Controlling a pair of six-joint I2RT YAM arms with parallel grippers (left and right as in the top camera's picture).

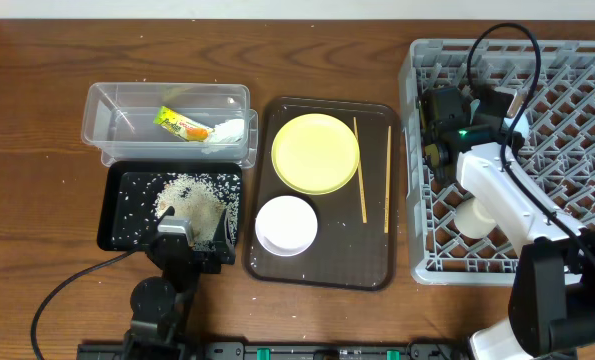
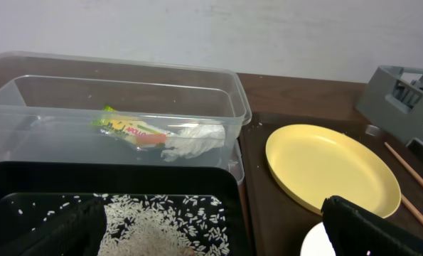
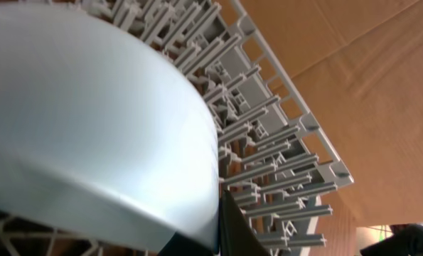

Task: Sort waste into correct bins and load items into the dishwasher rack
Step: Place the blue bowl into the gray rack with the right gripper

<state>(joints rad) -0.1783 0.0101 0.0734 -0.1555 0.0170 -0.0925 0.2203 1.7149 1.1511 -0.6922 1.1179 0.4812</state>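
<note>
The green-and-orange wrapper (image 1: 180, 124) and the white tissue (image 1: 229, 130) lie in the clear tub (image 1: 112, 97); both also show in the left wrist view, wrapper (image 2: 129, 129) and tissue (image 2: 193, 140). Rice grains (image 1: 192, 195) lie in the black tray (image 1: 115, 222). My left gripper (image 1: 192, 240) hangs open and empty over that tray's near edge. The yellow plate (image 1: 316, 152), pinkish-white bowl (image 1: 286, 224) and two chopsticks (image 1: 360, 170) sit on the brown serving tray. My right gripper (image 1: 429, 135) is over the grey rack (image 1: 577, 150), shut on the light blue bowl's (image 3: 90, 107) rim. A white cup (image 1: 474, 218) stands in the rack.
The brown serving tray (image 1: 377, 265) lies between the black tray and the rack. The right arm and its cable stretch across the rack's left half. Rack pegs (image 3: 282, 142) stand close beside the held bowl. Bare wooden table lies to the far left.
</note>
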